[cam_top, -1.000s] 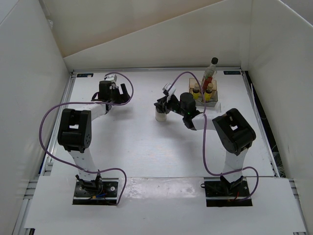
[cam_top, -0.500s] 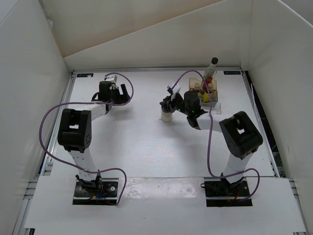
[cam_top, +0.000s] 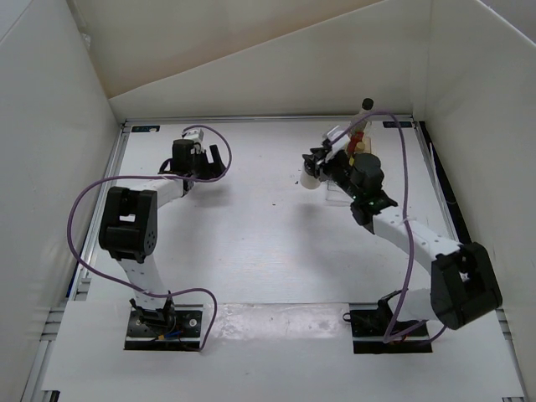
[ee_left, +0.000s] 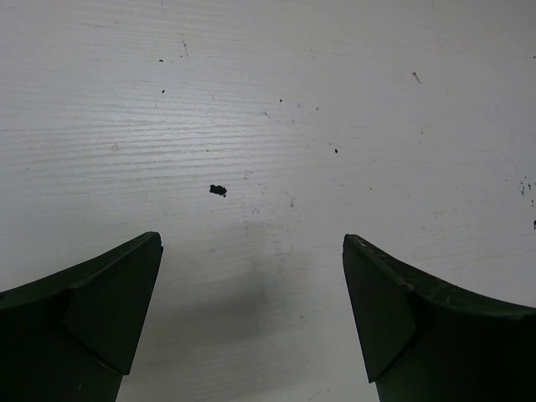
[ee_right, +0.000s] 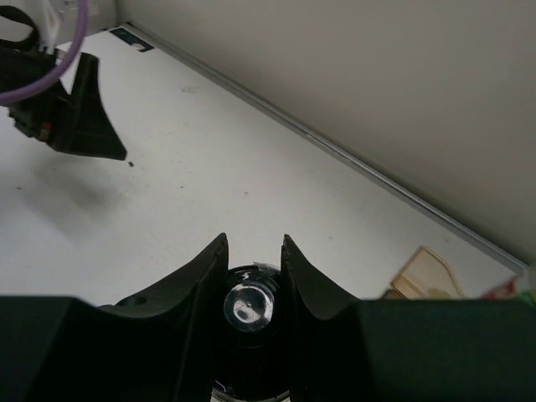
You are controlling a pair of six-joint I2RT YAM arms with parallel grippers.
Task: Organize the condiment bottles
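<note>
Since a second ago the right tool (cam_top: 317, 167) has swung the squat whitish bottle (cam_top: 311, 177) from mid-counter (cam_top: 251, 234) toward the far right; it is clenched on that bottle, near the tall bottle (cam_top: 366, 105); the left tool (ee_left: 251, 318) hangs released; swinging further could topple the tall bottle.
</note>
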